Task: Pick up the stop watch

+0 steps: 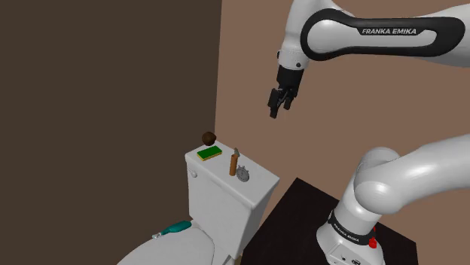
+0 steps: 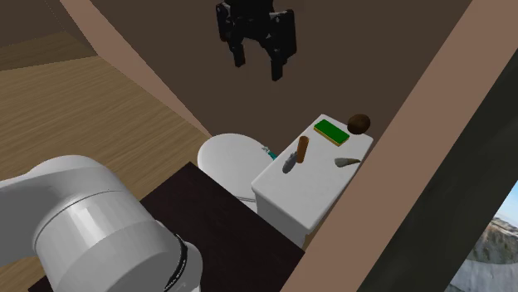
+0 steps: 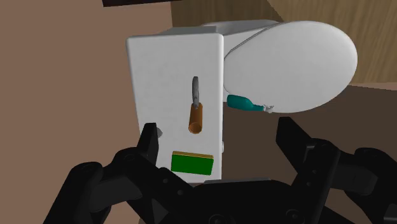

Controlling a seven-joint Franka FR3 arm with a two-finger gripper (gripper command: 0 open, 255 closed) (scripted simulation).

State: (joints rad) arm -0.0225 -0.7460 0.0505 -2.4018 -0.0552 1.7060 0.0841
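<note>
Your gripper [image 1: 280,108] hangs with jaws apart, well above the toilet tank lid [image 1: 252,188]; the grey stop watch [image 1: 242,174] lies by the brown-handled tool.

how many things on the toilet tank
5: brown ball in a corner, green block beside it, brown-handled tool in the middle, grey stop watch by the tool, grey pointed thing near the wall-side edge.

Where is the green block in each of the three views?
Shoulder view: green block on the tank lid, upper left of the tool.
Second exterior view: on the lid, upper right of the tool.
Wrist view: on the lid, nearer the gripper than the tool.
Shared landmark: the brown-handled tool.
</note>
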